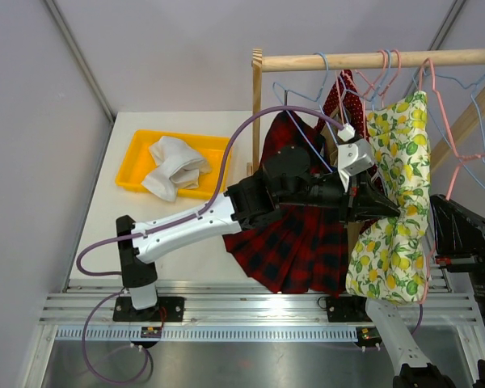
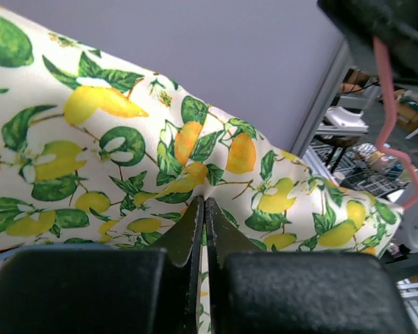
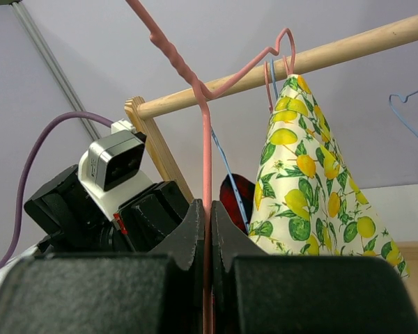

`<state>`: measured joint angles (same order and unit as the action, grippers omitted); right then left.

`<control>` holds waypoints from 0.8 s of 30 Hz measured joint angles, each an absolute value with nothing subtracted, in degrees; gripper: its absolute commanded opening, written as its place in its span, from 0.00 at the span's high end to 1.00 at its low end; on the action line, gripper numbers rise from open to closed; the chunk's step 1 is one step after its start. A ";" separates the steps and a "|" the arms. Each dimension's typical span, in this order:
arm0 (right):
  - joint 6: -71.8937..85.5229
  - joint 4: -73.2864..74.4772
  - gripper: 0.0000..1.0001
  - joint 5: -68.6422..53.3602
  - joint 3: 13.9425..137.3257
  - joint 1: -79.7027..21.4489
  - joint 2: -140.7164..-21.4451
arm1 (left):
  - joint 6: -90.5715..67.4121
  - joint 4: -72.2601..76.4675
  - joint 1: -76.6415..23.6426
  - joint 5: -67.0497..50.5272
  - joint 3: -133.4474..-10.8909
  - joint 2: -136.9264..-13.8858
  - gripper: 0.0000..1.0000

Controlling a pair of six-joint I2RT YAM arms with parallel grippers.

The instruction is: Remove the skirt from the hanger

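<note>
The tartan skirt (image 1: pixel 295 246) hangs low on the rack under my left arm, and a small patch of it (image 3: pixel 235 198) shows in the right wrist view. The pale-blue wire hanger (image 1: pixel 305 139) rises from it toward the rod; its wire (image 3: pixel 223 163) also runs past the right fingers. My left gripper (image 1: pixel 392 209) is shut, its tips (image 2: pixel 205 203) pinching a fold of the lemon-print garment (image 2: pixel 125 153), to the right of the skirt. My right gripper (image 3: pixel 207 209) is shut on a pink wire hanger (image 3: pixel 206 139) at the right end of the rack.
A wooden rod (image 1: pixel 372 59) on a wooden post carries several blue and pink wire hangers and a red white-dotted garment (image 1: pixel 347 101). A yellow tray (image 1: pixel 137 162) with a white cloth (image 1: pixel 174 166) lies at the table's far left. Grey walls enclose the space.
</note>
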<state>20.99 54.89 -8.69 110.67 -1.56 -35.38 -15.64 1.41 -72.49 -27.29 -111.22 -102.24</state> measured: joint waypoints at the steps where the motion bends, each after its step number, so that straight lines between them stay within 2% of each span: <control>1: 20.99 54.85 1.00 -8.69 110.67 -1.56 -35.38 | -16.14 2.04 -72.49 -28.01 -111.59 -102.59 1.00; 10: 20.71 54.96 1.00 -8.36 110.87 -1.65 -35.51 | -15.07 1.72 -72.49 -27.29 -107.09 -99.98 1.00; 17: 19.03 57.04 1.00 -4.95 112.31 -3.03 -36.97 | -9.82 -5.63 -68.99 -16.93 -84.79 -79.11 1.00; 24: 16.53 56.95 1.00 0.54 114.87 -4.16 -38.52 | -5.15 -15.90 -59.53 -6.92 -82.87 -62.00 1.00</control>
